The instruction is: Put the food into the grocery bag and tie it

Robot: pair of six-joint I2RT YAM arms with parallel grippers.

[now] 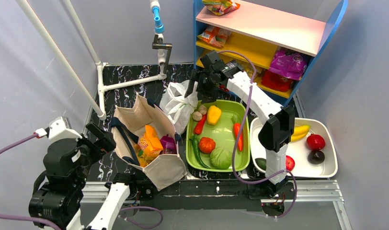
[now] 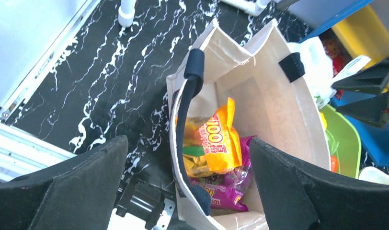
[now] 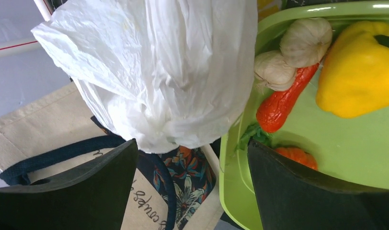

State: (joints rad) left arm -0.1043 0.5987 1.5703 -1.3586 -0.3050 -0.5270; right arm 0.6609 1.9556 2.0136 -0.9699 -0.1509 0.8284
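Presently: left gripper (image 2: 188, 143) over near-left side of canvas tote (image 1: 135, 115) – jaws spread wide, gripping nothing. Orange-yellow snack packet (image 1: 150, 141) and purple snack packet (image 1: 167, 143) inside tote, side by side. Right gripper (image 3: 192, 143) above white plastic bag (image 3: 168, 72), jaws wide, empty. Bag bunched on tabletop (image 1: 120, 93) between tote and green tray (image 1: 226, 132). Banana (image 1: 300, 130) in white tray (image 1: 326, 170), far right.

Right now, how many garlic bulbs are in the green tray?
2. One garlic bulb lies beside the yellow pepper; the second bulb lies next to it, in the green tray's far left corner.
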